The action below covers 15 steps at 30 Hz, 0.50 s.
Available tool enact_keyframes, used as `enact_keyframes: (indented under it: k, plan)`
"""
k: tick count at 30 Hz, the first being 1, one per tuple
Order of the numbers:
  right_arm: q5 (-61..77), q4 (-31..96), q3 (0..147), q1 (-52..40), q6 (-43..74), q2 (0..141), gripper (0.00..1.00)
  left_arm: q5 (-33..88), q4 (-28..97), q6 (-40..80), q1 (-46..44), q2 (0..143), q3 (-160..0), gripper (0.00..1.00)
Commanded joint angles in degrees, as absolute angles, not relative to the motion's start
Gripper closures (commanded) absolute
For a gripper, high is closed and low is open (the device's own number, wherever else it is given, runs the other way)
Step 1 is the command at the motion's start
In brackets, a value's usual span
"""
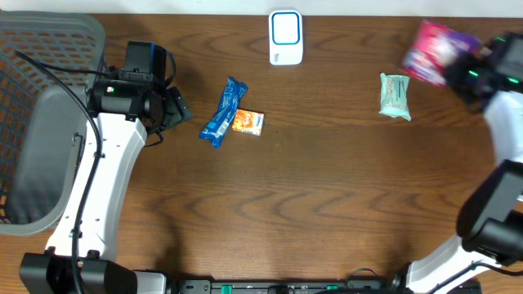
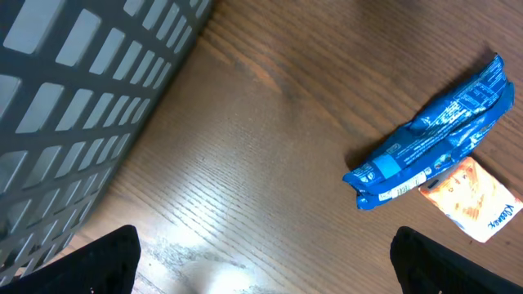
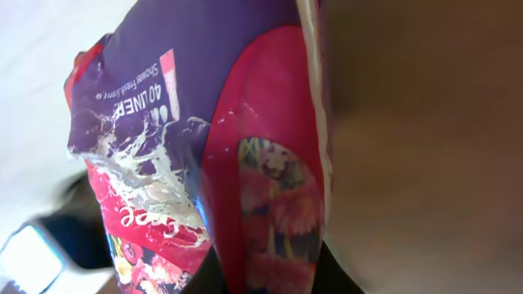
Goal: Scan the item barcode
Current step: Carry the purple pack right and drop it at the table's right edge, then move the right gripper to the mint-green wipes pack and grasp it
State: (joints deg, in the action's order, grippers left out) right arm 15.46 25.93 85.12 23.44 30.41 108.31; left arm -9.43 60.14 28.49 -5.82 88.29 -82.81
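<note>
My right gripper [image 1: 467, 69] is shut on a pink and purple packet [image 1: 437, 49] and holds it in the air over the table's far right corner. In the right wrist view the packet [image 3: 212, 163] covers about half of the frame, and its lower end is pinched in my right gripper [image 3: 270, 278]. No barcode shows on the side I see. The white scanner [image 1: 286, 37] with a blue-edged window lies at the back middle. My left gripper [image 1: 178, 110] stands open high above the table, left of a blue packet [image 1: 223, 112], with nothing inside my left gripper [image 2: 270, 265].
An orange sachet [image 1: 248, 122] touches the blue packet [image 2: 433, 139]. A green tissue pack [image 1: 395, 96] lies right of centre. A grey slatted basket [image 1: 33, 37] stands at the left edge, close to the left arm, and its wall [image 2: 73, 98] shows in the left wrist view.
</note>
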Motion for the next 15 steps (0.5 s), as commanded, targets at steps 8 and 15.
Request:
enact_keyframes:
  k: [8,15]
  plan:
    - [13.39,25.63,85.49,39.99,21.61,109.84,0.88,-10.57,60.40,28.80,-5.80,87.99,-82.63,0.02]
    - [10.02,26.44,85.49,46.22,20.93,112.22,0.44,-10.57,60.40,28.80,-5.80,87.99,-82.63,0.02]
